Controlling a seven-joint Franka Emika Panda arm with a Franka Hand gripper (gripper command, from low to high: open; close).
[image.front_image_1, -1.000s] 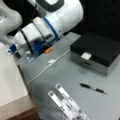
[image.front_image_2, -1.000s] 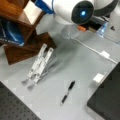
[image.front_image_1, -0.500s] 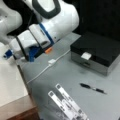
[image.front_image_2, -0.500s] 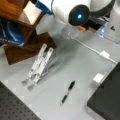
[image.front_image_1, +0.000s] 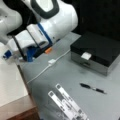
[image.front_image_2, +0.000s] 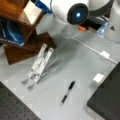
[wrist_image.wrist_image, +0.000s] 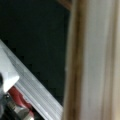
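Jaws: can't tell whether they're spread or pressed together. The gripper (image.front_image_1: 8, 55) sits at a front view's far left, past the table edge and over the wooden shelf; only blue tips show there, and the arm body blocks the rest. In a front view, a blue bit of the gripper (image.front_image_2: 42, 5) pokes out at the top by the shelf (image.front_image_2: 17, 15).

Wrist view shows no fingers at all, just a pale wooden board (wrist_image.wrist_image: 92, 60) upright and very close, dark space to its left, and a metal rail (wrist_image.wrist_image: 32, 90) slanting across the bottom left.

Nearest thing to the gripper is the shelf, and I can't tell whether they touch. On the table (image.front_image_1: 75, 75):
- white cable (image.front_image_1: 51, 62) with a small block on it, running diagonally just beside the arm
- orange piece (image.front_image_1: 48, 50) under the arm's blue band
- clear stand (image.front_image_1: 66, 102) at the bottom, 2 rails, well apart from the gripper
- pen (image.front_image_1: 93, 88) lying flat between stand and box
- black box (image.front_image_1: 97, 53) with a white tag, at a front view's right

Risks, as I judge them:
- The board fills the wrist camera, so clearance to the wood looks slim. Any sideways drift could scrape or jam the gripper against the shelf.
- The arm hangs high over the cable, so only a low sweep back could snag it and drag the block.
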